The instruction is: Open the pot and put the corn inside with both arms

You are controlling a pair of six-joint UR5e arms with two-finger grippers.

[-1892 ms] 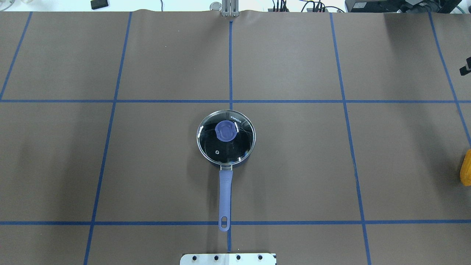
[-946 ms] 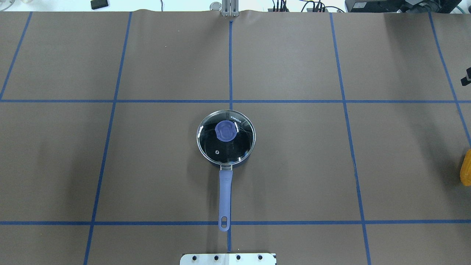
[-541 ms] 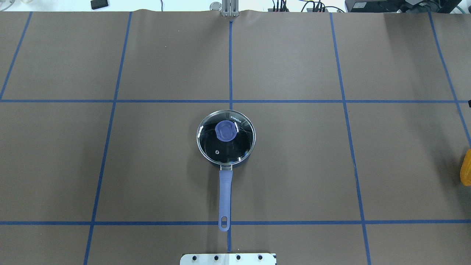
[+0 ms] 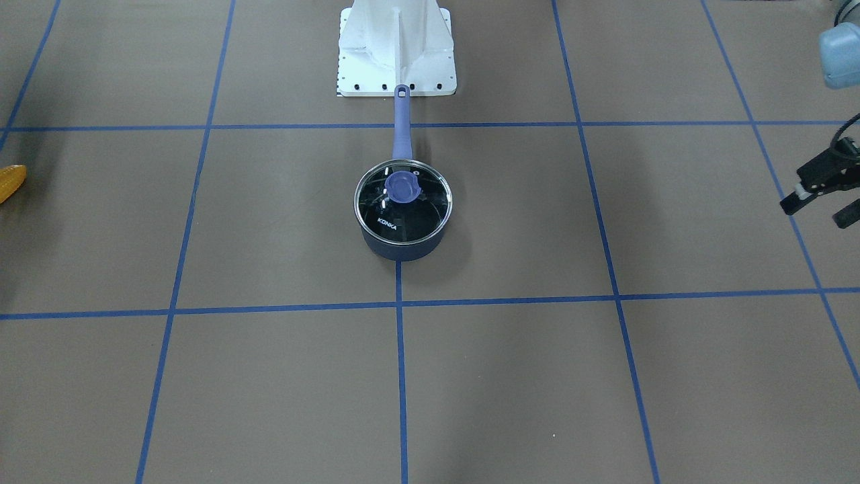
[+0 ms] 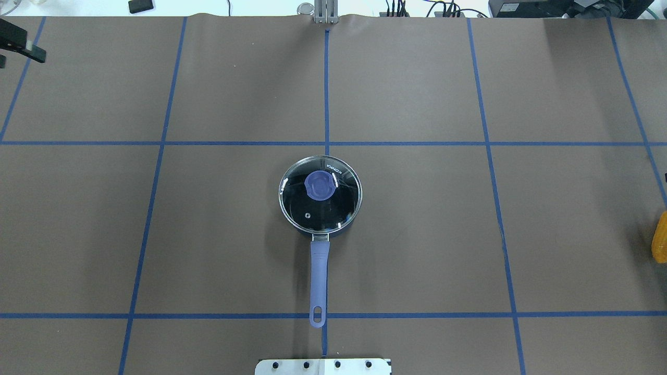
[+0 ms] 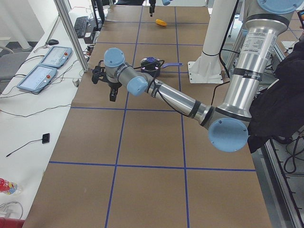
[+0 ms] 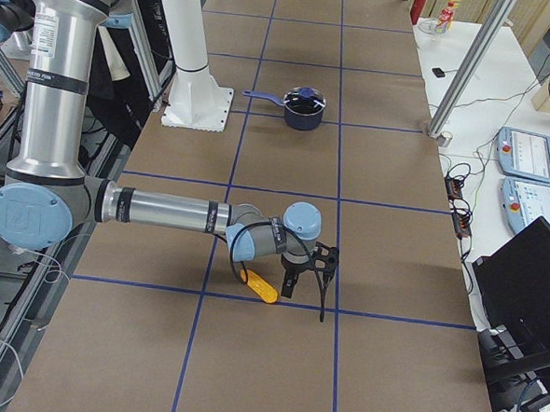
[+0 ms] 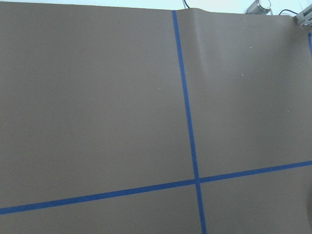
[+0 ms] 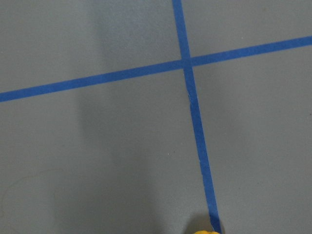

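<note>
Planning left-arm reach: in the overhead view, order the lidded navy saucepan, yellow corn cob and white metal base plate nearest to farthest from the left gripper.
The left gripper sits top left.
1. Lidded navy saucepan, centre.
2. White metal base plate, bottom centre.
3. Yellow corn cob, right edge.

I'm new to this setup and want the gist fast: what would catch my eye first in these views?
The dark pot in the middle of the table, its glass lid on and its blue handle pointing at the robot's base. Next, the yellow corn lying far off near the table's right end, with the right gripper close by it; the left gripper hangs open over the opposite end.
</note>
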